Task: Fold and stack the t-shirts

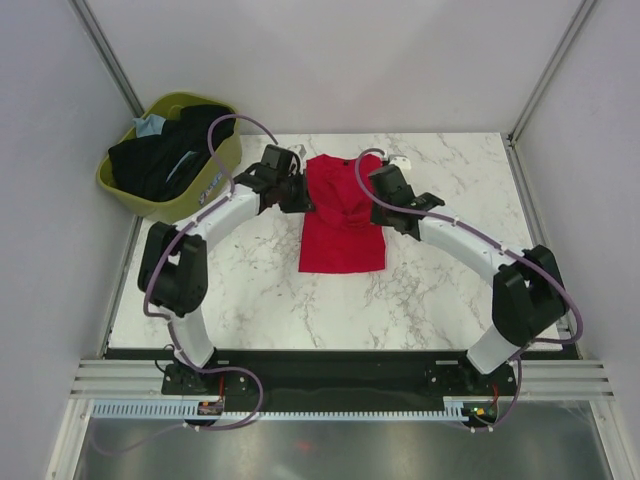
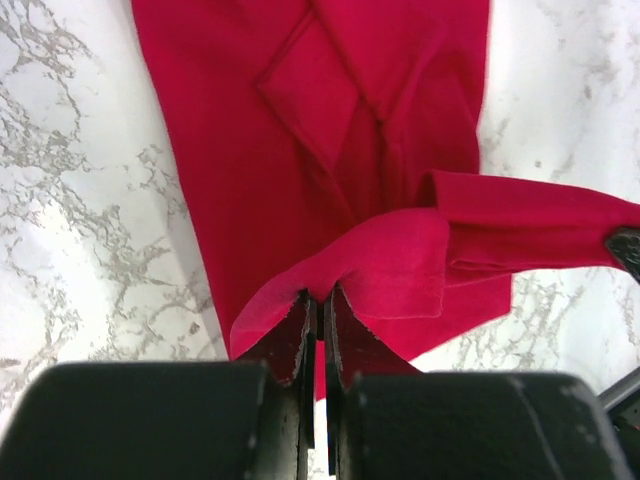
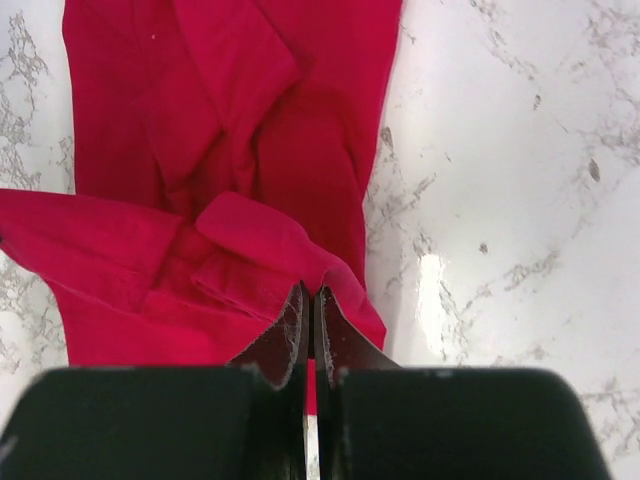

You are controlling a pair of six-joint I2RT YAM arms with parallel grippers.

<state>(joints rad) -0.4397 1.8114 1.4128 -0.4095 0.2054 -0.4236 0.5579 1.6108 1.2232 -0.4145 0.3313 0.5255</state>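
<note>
A bright red t-shirt [image 1: 343,222] lies lengthwise on the marble table [image 1: 250,290], sides folded in. My left gripper [image 1: 299,193] is shut on its near left edge, and the left wrist view shows that cloth [image 2: 350,265] lifted between the jaws. My right gripper [image 1: 378,208] is shut on the near right edge; the pinched fold [image 3: 270,250] rises off the shirt below. Between the two grips the near end is raised and doubled toward the far end. Black t-shirts [image 1: 150,160] and a light blue one [image 1: 152,125] sit in the basket.
An olive-green plastic basket [image 1: 205,195] stands at the table's back left corner, close to the left arm. White walls close in the table on three sides. Bare marble lies left, right and in front of the red shirt.
</note>
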